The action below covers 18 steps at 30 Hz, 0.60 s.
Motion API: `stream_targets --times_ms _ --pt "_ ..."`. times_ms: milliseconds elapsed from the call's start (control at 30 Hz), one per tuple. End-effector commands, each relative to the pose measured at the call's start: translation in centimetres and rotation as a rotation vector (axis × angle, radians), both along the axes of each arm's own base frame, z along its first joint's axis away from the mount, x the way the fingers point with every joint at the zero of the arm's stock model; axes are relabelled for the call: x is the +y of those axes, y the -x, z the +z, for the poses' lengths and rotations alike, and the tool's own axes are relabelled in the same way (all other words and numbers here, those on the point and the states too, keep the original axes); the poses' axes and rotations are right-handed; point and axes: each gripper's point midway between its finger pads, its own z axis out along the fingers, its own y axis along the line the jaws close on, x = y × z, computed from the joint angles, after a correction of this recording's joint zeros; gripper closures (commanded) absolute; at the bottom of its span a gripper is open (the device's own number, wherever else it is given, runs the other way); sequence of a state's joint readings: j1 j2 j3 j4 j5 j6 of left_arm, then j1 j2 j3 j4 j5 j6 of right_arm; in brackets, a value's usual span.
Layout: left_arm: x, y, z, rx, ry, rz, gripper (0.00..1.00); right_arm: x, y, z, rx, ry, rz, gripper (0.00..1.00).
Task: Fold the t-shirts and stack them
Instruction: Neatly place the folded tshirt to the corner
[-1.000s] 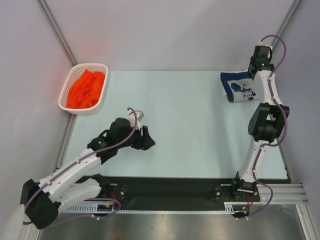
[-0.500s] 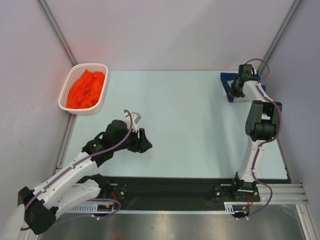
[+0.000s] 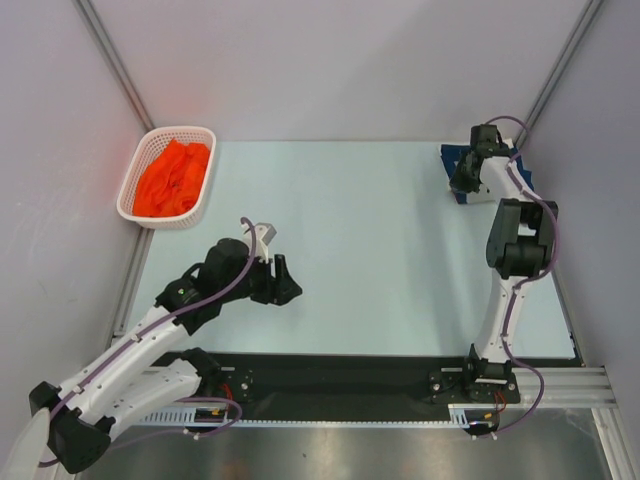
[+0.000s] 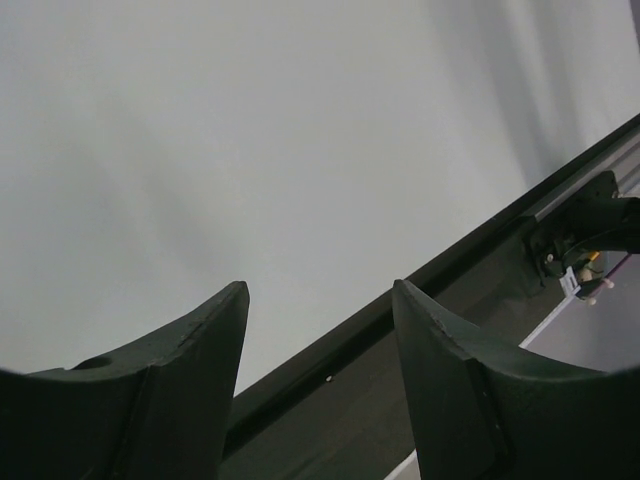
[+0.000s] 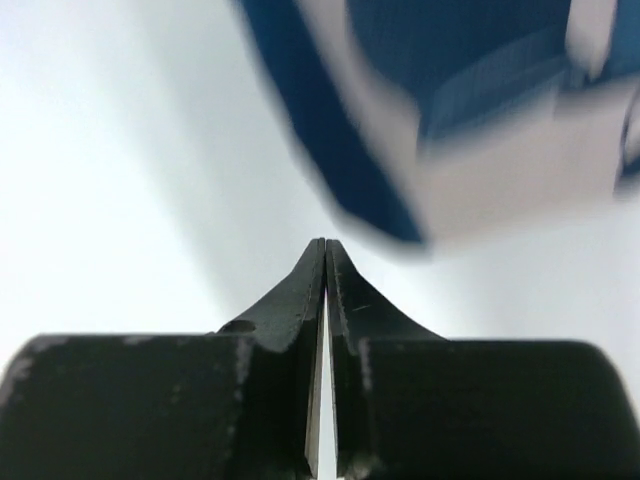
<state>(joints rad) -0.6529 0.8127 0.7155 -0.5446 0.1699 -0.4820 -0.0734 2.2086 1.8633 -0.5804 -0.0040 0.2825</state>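
Observation:
A folded navy t-shirt [image 3: 451, 160] with a white print lies at the table's far right corner, mostly hidden under my right arm. In the right wrist view it is a blurred blue and white shape [image 5: 480, 70] just beyond the fingertips. My right gripper [image 3: 461, 184] [image 5: 325, 243] hovers over its left edge, shut with nothing between the jaws. A bright orange t-shirt [image 3: 170, 178] lies crumpled in the basket. My left gripper [image 3: 286, 287] [image 4: 320, 292] stands open and empty over the table's near-left part, pointing right.
The white lattice basket [image 3: 128, 190] sits at the far left corner. A black strip [image 3: 350, 372] [image 4: 420, 300] runs along the near edge by the arm bases. Grey walls and metal posts [image 3: 110, 60] close in the back and sides.
My right arm swung in from behind the navy t-shirt to over its left edge, and its jaws closed. The left arm drew back slightly towards the near edge.

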Motion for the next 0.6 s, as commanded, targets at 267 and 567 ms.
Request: stream_targets --times_ms 267,567 --pt "-2.6 0.0 3.3 0.030 0.289 0.053 0.26 12.9 19.5 8.8 -0.136 -0.210 0.220 0.58" --pt "0.1 -1.1 0.4 -0.030 0.494 0.312 0.21 17.8 31.8 6.2 -0.360 -0.554 0.230 0.26"
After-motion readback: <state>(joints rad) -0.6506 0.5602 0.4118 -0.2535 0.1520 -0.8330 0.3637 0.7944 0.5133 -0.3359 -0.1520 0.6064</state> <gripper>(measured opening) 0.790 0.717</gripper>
